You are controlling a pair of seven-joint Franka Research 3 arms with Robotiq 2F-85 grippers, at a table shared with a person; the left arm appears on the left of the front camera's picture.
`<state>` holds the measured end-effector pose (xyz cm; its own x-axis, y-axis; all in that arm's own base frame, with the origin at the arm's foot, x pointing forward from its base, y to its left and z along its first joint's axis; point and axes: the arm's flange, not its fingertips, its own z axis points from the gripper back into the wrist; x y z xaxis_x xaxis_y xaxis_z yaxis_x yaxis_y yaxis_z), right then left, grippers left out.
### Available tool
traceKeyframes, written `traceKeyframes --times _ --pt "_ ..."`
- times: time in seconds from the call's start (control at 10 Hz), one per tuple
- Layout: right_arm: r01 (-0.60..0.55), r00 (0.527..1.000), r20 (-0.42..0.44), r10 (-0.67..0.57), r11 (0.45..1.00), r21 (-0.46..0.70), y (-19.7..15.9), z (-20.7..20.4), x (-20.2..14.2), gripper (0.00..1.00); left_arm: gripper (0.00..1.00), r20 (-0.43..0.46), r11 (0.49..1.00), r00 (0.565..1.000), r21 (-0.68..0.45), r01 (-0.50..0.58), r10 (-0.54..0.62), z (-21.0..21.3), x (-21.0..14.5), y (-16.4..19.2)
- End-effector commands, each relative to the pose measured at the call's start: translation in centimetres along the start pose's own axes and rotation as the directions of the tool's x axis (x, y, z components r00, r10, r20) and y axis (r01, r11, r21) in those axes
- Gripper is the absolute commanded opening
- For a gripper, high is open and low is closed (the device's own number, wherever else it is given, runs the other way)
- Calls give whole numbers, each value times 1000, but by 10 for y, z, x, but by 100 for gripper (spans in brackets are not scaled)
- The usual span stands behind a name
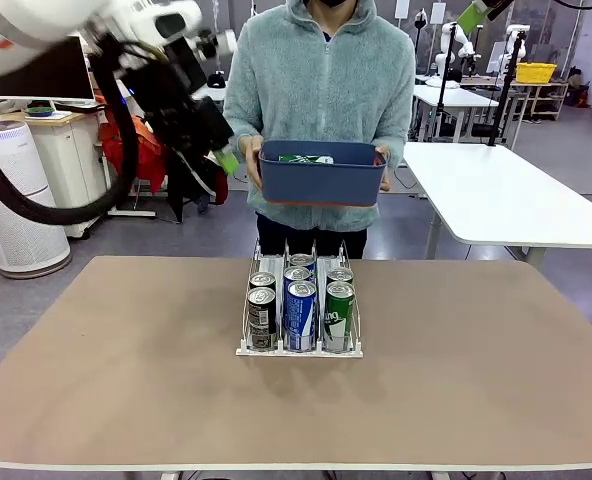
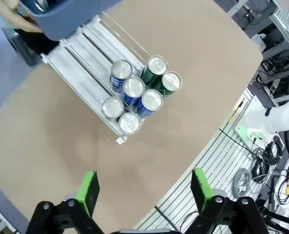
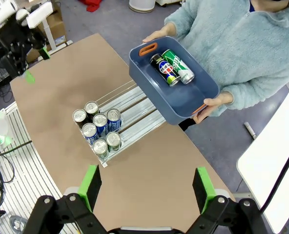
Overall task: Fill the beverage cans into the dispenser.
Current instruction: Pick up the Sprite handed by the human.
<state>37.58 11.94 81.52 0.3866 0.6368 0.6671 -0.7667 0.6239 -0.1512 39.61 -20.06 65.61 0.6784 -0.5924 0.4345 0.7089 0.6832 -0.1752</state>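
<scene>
The dispenser [image 1: 298, 345] stands mid-table with several beverage cans [image 1: 302, 312] upright at its near end: black ones in the left lane, blue-and-white in the middle, green on the right. A person across the table holds a dark blue tub [image 1: 321, 175] above the rack's far end. In the tub lie a black Pepsi can [image 3: 165, 70] and a green can [image 3: 178, 66]. My left gripper [image 1: 221, 160] hangs open high at the left, beside the tub. It looks down on the dispenser [image 2: 81, 63] and cans [image 2: 137, 92]. My right gripper [image 3: 146, 187] is open, high above the table's edge.
Both of the person's hands grip the tub's handles [image 3: 147, 48]. Bare brown tabletop [image 1: 126, 380] lies all around the rack. A white table [image 1: 506, 195] stands behind on the right. My left arm [image 3: 15, 34] shows in the right wrist view.
</scene>
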Motion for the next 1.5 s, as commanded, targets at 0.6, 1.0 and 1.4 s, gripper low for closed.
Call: traceKeyframes --times 0.6,1.0,1.4 --pt "-5 1000 -6 5 1000 1 1 -1 -2 100 100 27 991 996 105 82 -85 35 -3 7" --pt "-5 1000 -6 5 1000 1 1 -1 -2 100 100 25 991 996 105 85 -88 33 -2 5" --pt "-5 1000 -6 5 1000 1 1 -1 -2 100 100 55 981 984 103 162 -168 70 7 -12"
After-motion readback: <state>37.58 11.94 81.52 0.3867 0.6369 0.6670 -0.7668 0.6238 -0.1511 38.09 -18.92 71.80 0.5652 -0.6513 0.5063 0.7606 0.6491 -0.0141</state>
